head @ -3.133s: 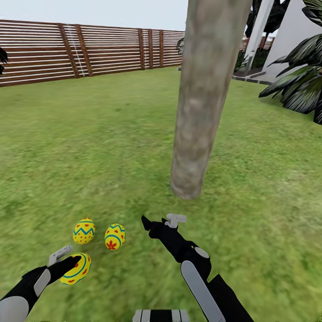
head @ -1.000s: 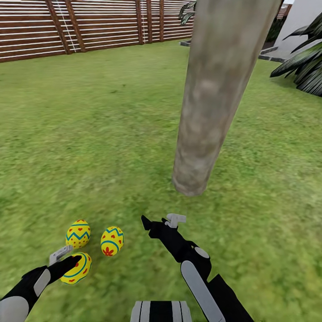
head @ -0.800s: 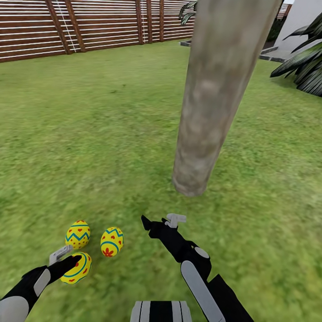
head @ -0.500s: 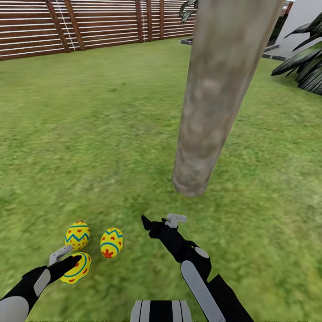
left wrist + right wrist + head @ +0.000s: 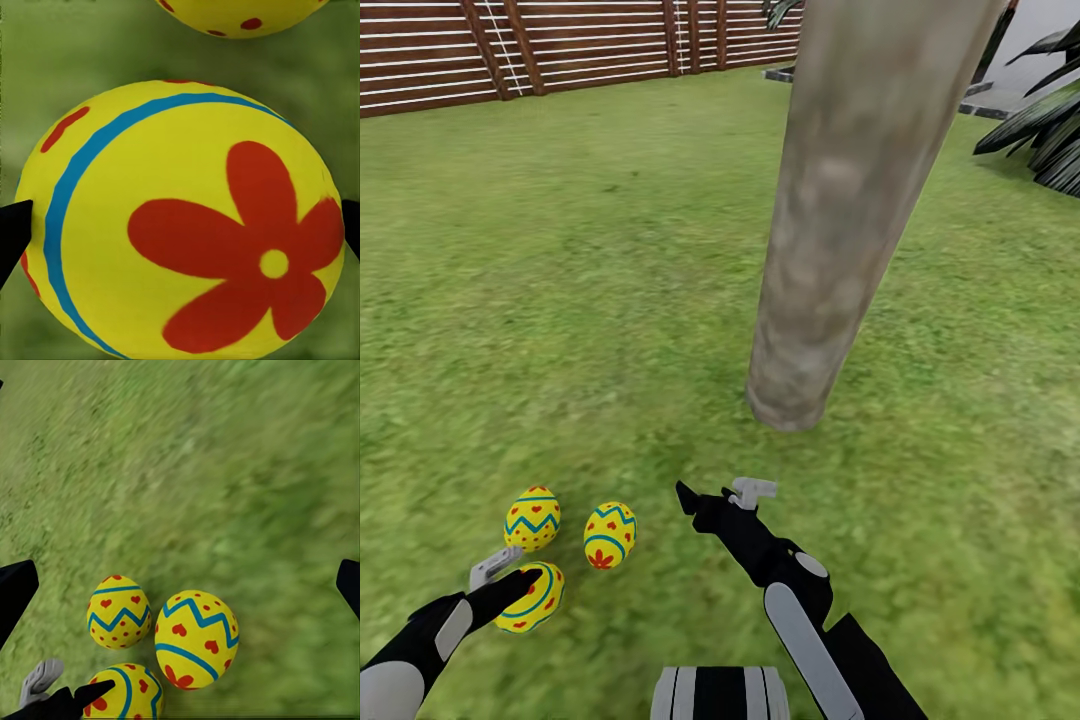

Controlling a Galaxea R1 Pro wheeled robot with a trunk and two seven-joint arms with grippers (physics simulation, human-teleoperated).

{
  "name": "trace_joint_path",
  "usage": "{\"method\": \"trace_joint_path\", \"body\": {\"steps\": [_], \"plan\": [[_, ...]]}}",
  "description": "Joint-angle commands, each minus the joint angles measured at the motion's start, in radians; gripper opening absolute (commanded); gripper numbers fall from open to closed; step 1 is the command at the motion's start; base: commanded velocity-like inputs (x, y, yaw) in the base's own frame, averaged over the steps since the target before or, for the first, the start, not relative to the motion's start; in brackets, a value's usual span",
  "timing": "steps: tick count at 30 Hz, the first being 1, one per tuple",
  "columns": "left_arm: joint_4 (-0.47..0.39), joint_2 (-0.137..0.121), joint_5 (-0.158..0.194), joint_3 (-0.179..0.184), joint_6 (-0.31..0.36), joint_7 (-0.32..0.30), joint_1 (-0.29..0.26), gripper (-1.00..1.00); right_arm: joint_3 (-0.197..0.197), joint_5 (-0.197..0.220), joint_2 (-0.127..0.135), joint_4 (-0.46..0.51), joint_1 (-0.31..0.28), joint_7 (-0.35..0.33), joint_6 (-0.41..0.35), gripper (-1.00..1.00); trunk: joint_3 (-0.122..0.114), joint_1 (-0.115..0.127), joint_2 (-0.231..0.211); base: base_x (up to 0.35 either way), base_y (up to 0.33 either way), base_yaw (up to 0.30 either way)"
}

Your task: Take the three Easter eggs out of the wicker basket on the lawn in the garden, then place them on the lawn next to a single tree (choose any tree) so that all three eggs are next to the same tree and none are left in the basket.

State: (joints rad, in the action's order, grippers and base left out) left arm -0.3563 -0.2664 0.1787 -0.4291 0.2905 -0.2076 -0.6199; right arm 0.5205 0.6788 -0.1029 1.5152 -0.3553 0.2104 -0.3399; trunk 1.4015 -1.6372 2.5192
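Three yellow Easter eggs are close together, a short way left of the tree (image 5: 830, 250) and nearer to me than its trunk. Two eggs (image 5: 533, 519) (image 5: 610, 534) sit side by side on the lawn. The third egg (image 5: 536, 600) (image 5: 180, 225) is held between the fingers of my left gripper (image 5: 512, 572), which is closed on it. My right gripper (image 5: 718, 492) hangs open and empty just in front of the trunk's foot, and its camera looks down on the eggs (image 5: 196, 639). The wicker basket is out of view.
A brown slat fence (image 5: 560, 40) runs along the far edge of the grass. Dark palm fronds (image 5: 1045, 130) reach in at the far right. Open grass spreads to the left and behind the trunk.
The head camera has tilted down a little, so the whole picture has shifted. The eggs and both arms are where they were.
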Motion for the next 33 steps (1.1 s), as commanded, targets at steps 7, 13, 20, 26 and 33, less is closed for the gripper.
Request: {"method": "trace_joint_path", "body": {"steps": [7,13,20,26,33], "plan": [[0.006,0.001,0.002,-0.005,0.007,-0.004,0.000,-1.00,0.001,0.010,0.000,0.001,-0.001,0.009,-0.002,1.00,0.001,0.000,0.000,0.000,0.000,0.000],[0.005,0.001,0.002,-0.005,0.007,-0.004,0.001,1.00,0.001,0.009,0.000,0.000,-0.001,0.009,-0.002,1.00,0.001,0.000,0.000,0.000,0.000,0.000],[0.005,0.001,0.003,-0.009,0.008,-0.004,0.001,1.00,0.001,0.010,0.000,0.000,-0.001,0.009,-0.002,1.00,0.001,0.000,0.000,0.000,0.000,0.000],[-0.026,0.000,0.007,-0.014,0.011,-0.004,0.001,1.00,0.001,0.010,0.000,0.000,-0.001,0.009,-0.002,1.00,-0.018,0.002,-0.001,0.000,0.000,0.000],[-0.031,-0.001,0.007,-0.013,0.020,-0.003,0.001,1.00,0.001,0.010,0.000,0.000,-0.001,0.009,-0.002,1.00,-0.046,0.005,-0.003,0.000,0.000,0.000]]}}
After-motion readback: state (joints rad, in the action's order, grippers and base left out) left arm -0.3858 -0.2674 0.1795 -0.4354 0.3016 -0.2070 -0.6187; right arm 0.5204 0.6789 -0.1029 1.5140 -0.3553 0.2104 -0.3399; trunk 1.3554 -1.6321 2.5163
